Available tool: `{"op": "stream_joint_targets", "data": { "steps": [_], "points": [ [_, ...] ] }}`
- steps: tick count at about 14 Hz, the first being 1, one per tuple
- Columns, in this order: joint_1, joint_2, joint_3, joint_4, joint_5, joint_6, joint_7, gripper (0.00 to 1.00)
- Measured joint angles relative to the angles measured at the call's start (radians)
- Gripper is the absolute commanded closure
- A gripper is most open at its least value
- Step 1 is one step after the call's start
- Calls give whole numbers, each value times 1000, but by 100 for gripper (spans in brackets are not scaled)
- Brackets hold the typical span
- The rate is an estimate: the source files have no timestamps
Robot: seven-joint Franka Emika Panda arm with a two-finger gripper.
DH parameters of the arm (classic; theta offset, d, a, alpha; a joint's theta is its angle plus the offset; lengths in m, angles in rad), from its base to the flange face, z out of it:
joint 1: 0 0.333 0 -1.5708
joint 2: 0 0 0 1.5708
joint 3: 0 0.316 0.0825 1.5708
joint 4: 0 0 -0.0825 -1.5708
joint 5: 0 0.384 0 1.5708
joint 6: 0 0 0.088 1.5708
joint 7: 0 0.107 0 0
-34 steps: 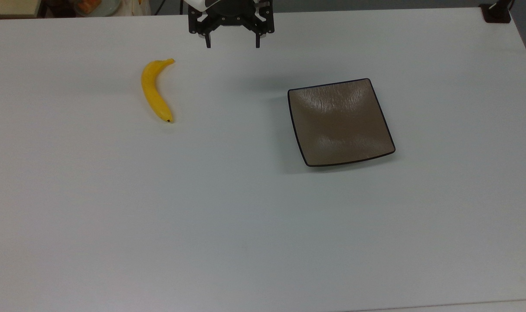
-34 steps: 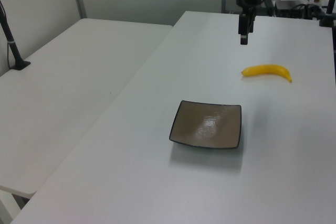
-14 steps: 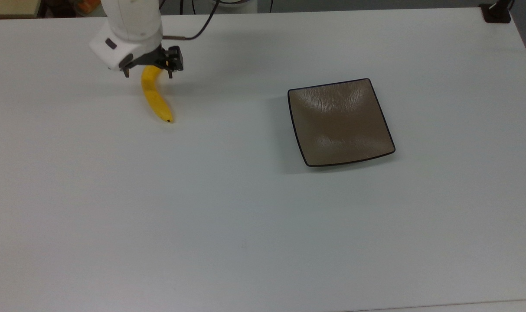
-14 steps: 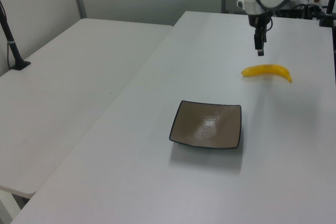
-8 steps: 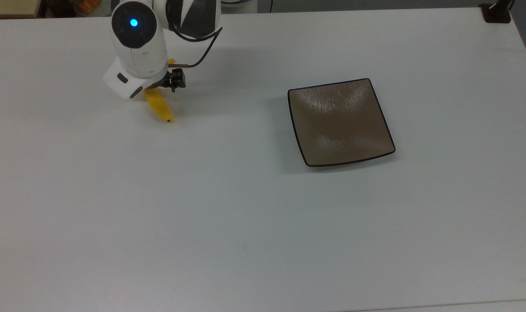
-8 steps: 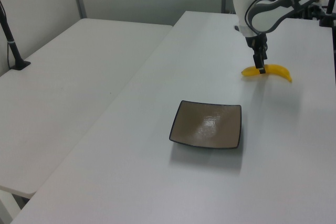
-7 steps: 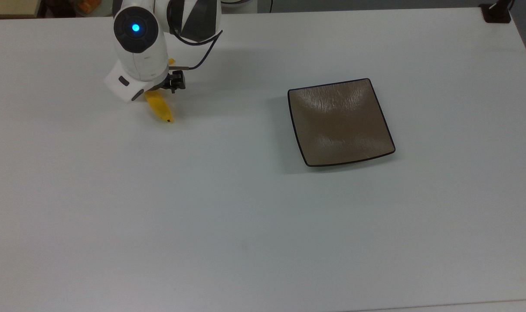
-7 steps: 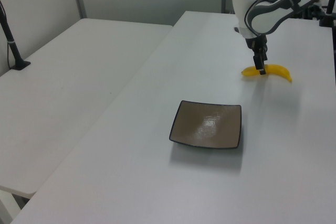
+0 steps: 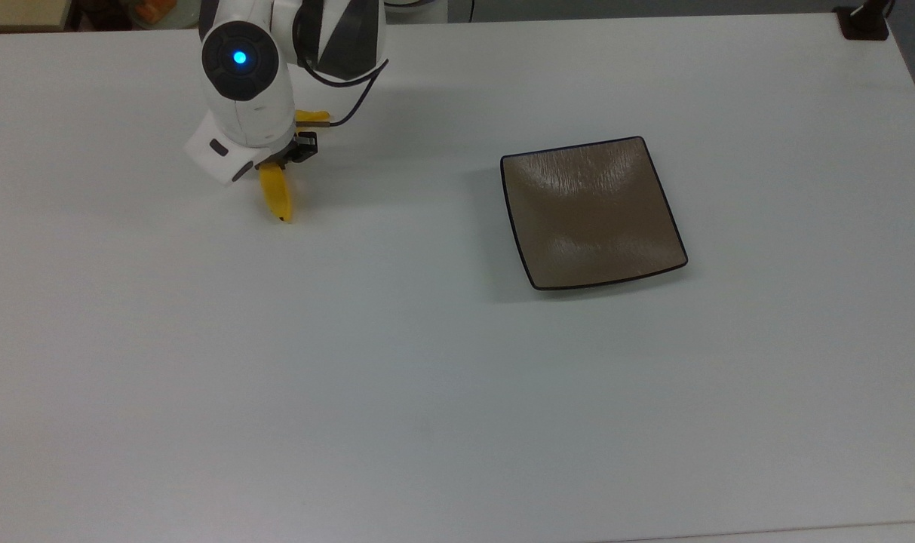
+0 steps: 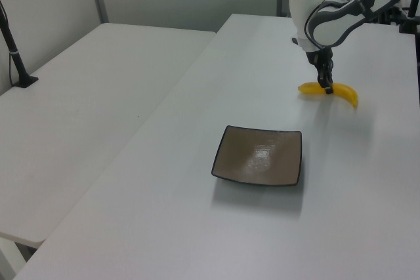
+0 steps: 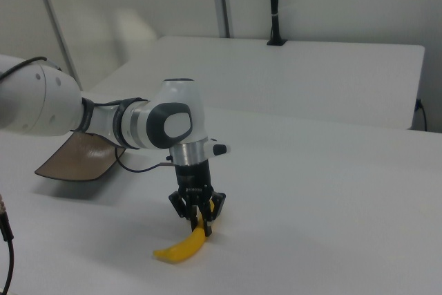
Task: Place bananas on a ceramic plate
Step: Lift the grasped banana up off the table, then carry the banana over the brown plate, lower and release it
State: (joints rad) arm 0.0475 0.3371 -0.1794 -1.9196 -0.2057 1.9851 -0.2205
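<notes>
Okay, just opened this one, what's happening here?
A single robot arm has its gripper down on a yellow banana lying on the white table, fingers closed around its middle. The banana is near the top view's upper left. The brown square plate sits empty and well apart, toward the top view's right. The banana has not been carried over yet.

From my end everything's evenly lit, soft and bright with no harsh shadows. The ceramic plate (image 9: 593, 215) picks up streaky white glare in the top view and throws a faint shadow toward the top view's left. The white table (image 9: 457, 392) looks a bit washed out.
</notes>
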Motion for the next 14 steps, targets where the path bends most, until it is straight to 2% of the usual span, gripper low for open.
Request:
{"op": "stream_joint_targets", "data": {
  "steps": [4, 9, 11, 14],
  "points": [
    [0, -2, 0, 7, 0, 9, -7, 86],
    [8, -49, 6, 57, 3, 9, -9, 85],
    [21, -78, 14, 72, 35, 4, -9, 85],
    [35, -114, 28, 106, 130, -14, -9, 85]
  ]
}}
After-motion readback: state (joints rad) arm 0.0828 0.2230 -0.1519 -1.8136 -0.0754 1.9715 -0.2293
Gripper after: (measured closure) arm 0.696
